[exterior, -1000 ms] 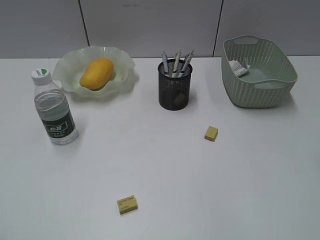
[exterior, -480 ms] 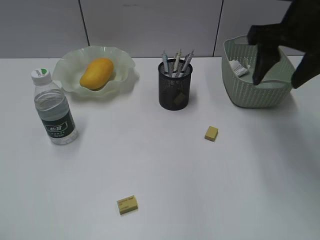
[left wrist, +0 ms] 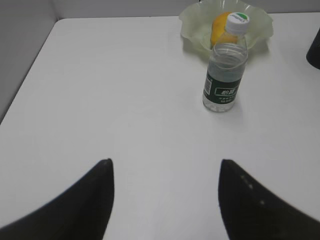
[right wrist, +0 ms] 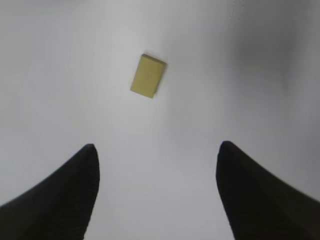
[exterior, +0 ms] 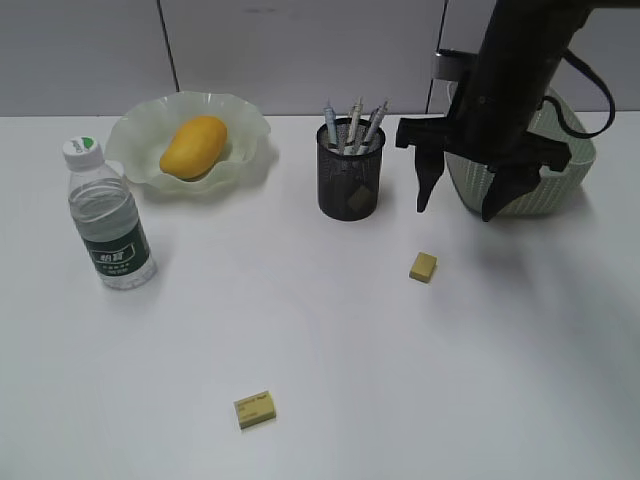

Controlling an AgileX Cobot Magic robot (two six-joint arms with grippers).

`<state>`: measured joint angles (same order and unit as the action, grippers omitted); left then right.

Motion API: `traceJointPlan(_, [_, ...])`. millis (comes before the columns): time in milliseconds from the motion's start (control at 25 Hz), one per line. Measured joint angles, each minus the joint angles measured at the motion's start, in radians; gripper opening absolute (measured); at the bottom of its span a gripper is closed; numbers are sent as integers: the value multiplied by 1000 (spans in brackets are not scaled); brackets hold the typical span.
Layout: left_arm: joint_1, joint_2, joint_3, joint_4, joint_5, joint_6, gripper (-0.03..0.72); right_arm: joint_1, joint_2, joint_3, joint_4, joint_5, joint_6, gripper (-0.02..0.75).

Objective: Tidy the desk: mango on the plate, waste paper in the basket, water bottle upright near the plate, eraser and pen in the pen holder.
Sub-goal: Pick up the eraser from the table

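Observation:
The mango (exterior: pixel 193 146) lies on the pale green plate (exterior: pixel 140 125) at the back left. The water bottle (exterior: pixel 108 217) stands upright in front of the plate, as the left wrist view (left wrist: pixel 225 65) also shows. The black mesh pen holder (exterior: pixel 350 171) holds several pens and an eraser. A yellow eraser (exterior: pixel 422 266) lies right of the holder, and also shows in the right wrist view (right wrist: pixel 148 76). A second eraser (exterior: pixel 255 409) lies near the front. My right gripper (exterior: pixel 458 205) is open and empty, above the first eraser. My left gripper (left wrist: pixel 165 167) is open and empty.
The green basket (exterior: pixel 560 185) stands at the back right, mostly hidden behind my right arm. The grey wall runs along the table's far edge. The table's left edge (left wrist: pixel 30 65) shows in the left wrist view.
My right arm has come in from the right and swung left from over the basket to above the eraser beside the pen holder. Nothing on the table has moved.

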<state>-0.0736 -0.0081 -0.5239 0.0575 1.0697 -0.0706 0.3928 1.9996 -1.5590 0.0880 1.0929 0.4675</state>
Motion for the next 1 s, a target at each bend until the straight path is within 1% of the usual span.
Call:
traceJointPlan(200, [0, 0, 0, 0, -1, 0, 498, 1, 48, -4, 7, -77, 57, 571])
traceJointPlan(600, [0, 0, 0, 0, -1, 0, 498, 1, 137, -13, 10, -86, 91, 571])
traceJointPlan(760, [0, 0, 0, 0, -1, 0, 498, 1, 157, -13, 4, -120, 102, 571])
traceJointPlan(1000, [0, 0, 0, 0, -1, 0, 498, 1, 159, -13, 3, -181, 127, 551])
